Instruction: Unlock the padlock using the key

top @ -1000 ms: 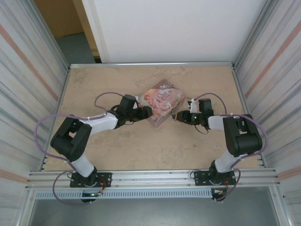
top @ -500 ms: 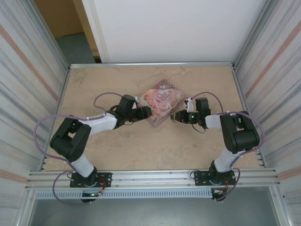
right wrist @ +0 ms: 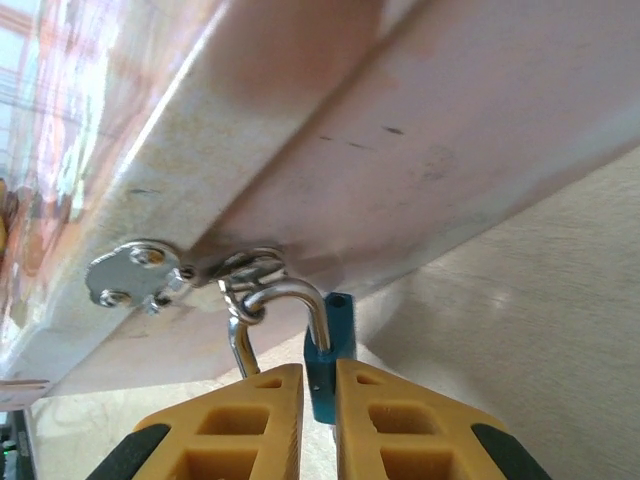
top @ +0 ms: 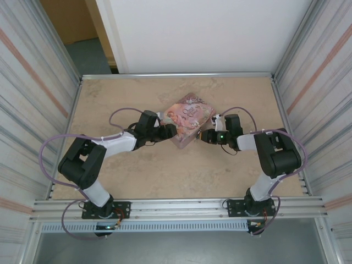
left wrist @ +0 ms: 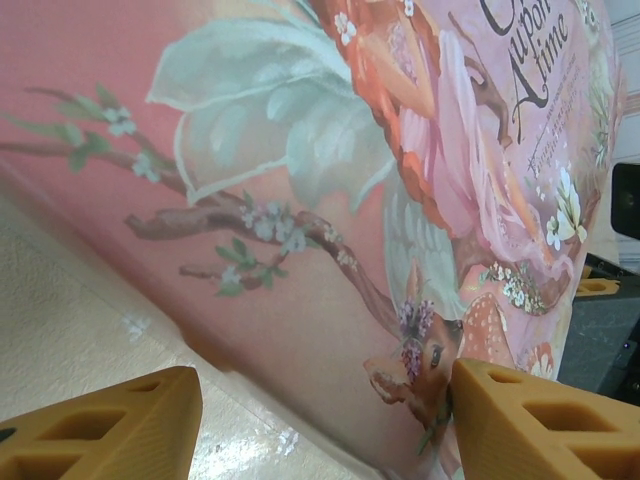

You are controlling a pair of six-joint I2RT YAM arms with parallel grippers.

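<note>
The padlock [right wrist: 336,325] is tiny and blue, and its thin metal shackle [right wrist: 290,293] is hooked through the hasp ring [right wrist: 245,268] on the side of the pink tin [top: 190,116]. My right gripper [right wrist: 320,390] is shut on the padlock's blue body, at the middle of the tin's near right side. One shackle leg enters the body; the other runs down beside my left finger, and a hole shows on the body's top. My left gripper [left wrist: 325,425] is open across the tin's near left corner [top: 171,132], its right finger [left wrist: 540,420] against the tin [left wrist: 300,150]. The key is out of view.
The tin lies slantwise mid-table on the beige tabletop [top: 165,170]. A round riveted metal plate [right wrist: 125,275] sits left of the hasp. Corrugated walls [top: 33,110] close both sides, and an aluminium rail [top: 176,206] runs along the near edge.
My right gripper has moved left up to the tin's near right side and its jaws have closed on the padlock. The left arm and the tin have stayed put.
</note>
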